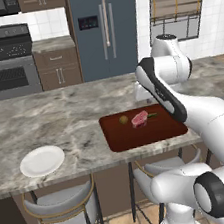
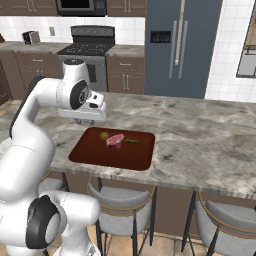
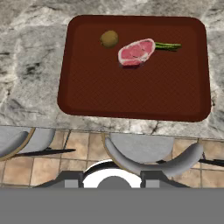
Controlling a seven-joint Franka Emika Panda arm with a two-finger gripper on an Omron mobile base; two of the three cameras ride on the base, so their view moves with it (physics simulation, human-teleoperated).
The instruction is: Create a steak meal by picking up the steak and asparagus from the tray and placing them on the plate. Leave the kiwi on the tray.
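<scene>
Marbled stone counter point(image 1: 74, 114) bears tray point(image 1: 147, 134) and plate point(image 1: 42, 160).

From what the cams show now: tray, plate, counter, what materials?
Tray: dark reddish-brown with a fine woven-looking texture and raised rim; looks like matte plastic or rubberised board, can't tell which. Plate: plain white, smooth, probably glazed ceramic, though the render leaves it open. Counter: grey-beige veined pattern, reads as polished marble or granite.

marble counter point(image 1: 74, 114), fridge point(image 1: 105, 29), stove point(image 1: 7, 63), stools point(image 2: 117, 200)
</scene>
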